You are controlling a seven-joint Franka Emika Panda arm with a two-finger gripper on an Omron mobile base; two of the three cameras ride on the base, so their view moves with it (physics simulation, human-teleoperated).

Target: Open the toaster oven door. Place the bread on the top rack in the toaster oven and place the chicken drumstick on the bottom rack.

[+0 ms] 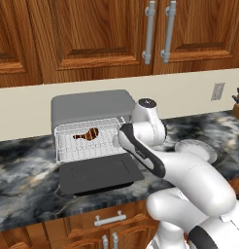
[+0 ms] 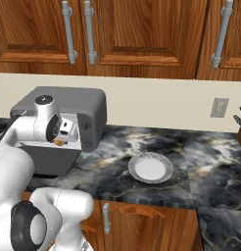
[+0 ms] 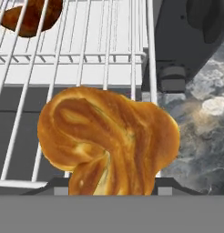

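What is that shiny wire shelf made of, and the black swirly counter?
The silver wire grid shelf looks like polished metal: thin, pale, gleaming rods. The dark counter looks like polished stone, perhaps marble or granite, going by its grey-white veins and slight sheen. Both are rendered, so that is only how they look.

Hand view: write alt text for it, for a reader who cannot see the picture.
A golden-tan twisted bread sits close before the camera, over the front edge of a silver wire rack pulled out of the toaster oven. A dark brown chicken drumstick shows behind the wires at upper left, and marbled countertop lies to the right.
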